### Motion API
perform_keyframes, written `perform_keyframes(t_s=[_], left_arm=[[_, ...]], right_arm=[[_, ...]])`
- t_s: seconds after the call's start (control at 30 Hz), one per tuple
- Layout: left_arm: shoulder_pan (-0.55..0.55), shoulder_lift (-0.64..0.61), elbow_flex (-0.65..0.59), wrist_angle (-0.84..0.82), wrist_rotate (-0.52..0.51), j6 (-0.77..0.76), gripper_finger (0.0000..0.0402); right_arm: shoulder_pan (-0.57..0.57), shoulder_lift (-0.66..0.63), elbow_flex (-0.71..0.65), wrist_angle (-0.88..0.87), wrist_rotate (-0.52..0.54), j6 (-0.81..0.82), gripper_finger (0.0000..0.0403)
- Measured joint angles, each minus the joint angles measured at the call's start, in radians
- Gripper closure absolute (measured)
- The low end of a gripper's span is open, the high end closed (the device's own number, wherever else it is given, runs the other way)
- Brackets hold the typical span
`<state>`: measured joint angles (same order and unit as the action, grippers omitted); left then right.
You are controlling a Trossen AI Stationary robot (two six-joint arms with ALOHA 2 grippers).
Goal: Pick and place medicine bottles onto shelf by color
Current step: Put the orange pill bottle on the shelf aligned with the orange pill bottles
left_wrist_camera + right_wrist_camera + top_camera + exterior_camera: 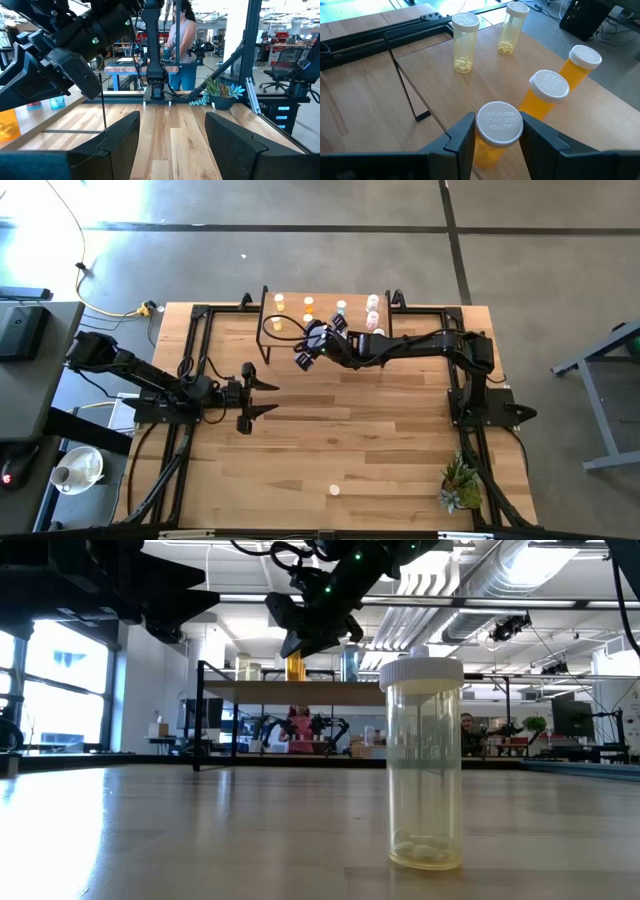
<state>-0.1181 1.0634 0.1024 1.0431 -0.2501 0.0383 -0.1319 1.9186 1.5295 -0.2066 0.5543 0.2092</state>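
Over the shelf's left end: your right claw [496, 137] straddles an orange bottle [496, 132] that stands on the board.

On the shelf [325, 325] you've got two more orange bottles [547, 95] beside it and two yellowish ones [464, 42] farther along, with others to the right that the overhead view shows too small to sort. Your fingers [460, 142] sit close on either side of the cap, though I can't tell if they're gripping or letting go. One yellowish bottle [425, 765] waits alone near the table's front edge, so there's work left. Your left claw [262, 398] hangs spread wide mid-table, empty. The cap's raised lettering reads reversed; I make out "CAUTION" and little else.
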Motion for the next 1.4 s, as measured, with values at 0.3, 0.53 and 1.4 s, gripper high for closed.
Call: perform_keyframes(t_s=[0.3, 0.53, 1.4], left_arm=[[0.000, 0.000, 0.000, 0.000, 0.000, 0.000, 0.0186], [0.000, 0.000, 0.000, 0.000, 0.000, 0.000, 0.0186], [0.000, 0.000, 0.000, 0.000, 0.001, 0.000, 0.0186]], right_arm=[[-0.009, 0.000, 0.000, 0.000, -0.006, 0.015, 0.0267], [-0.009, 0.000, 0.000, 0.000, -0.010, 0.019, 0.0267], [-0.009, 0.000, 0.000, 0.000, -0.006, 0.045, 0.0267]])
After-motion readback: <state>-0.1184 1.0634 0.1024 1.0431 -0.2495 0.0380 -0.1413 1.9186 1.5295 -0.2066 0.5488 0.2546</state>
